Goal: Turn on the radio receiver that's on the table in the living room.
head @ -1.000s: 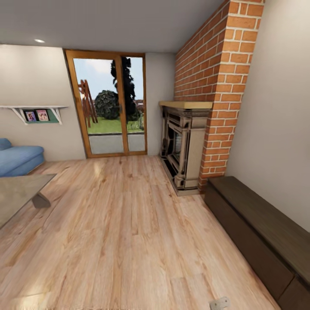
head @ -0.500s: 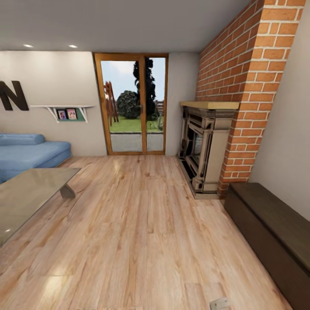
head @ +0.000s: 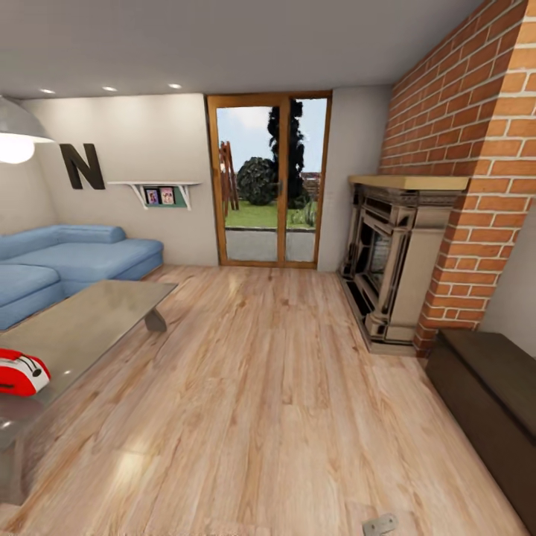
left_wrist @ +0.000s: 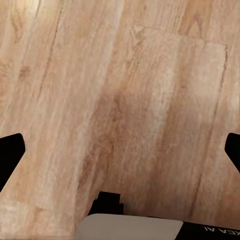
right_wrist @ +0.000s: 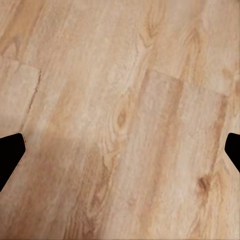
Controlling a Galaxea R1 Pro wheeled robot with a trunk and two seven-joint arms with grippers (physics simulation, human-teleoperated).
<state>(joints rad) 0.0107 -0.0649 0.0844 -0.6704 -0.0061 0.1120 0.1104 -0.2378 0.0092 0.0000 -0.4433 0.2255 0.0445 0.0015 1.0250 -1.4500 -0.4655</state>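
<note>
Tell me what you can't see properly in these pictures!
- Radio receiver, head view: the picture's edge cuts it off, so its front and knob are hidden.
- Table, head view: its near end runs out of the picture.
- Photos on the wall shelf, head view: too small to make out.
- Left hand and right hand, wrist views: just dark fingertips at the edges above the floor.

The radio receiver (head: 21,372) is red with white. The bench (head: 82,331) is dark brown. The sofa (head: 71,260) is blue, the floor (head: 253,387) light wood-grained.
</note>
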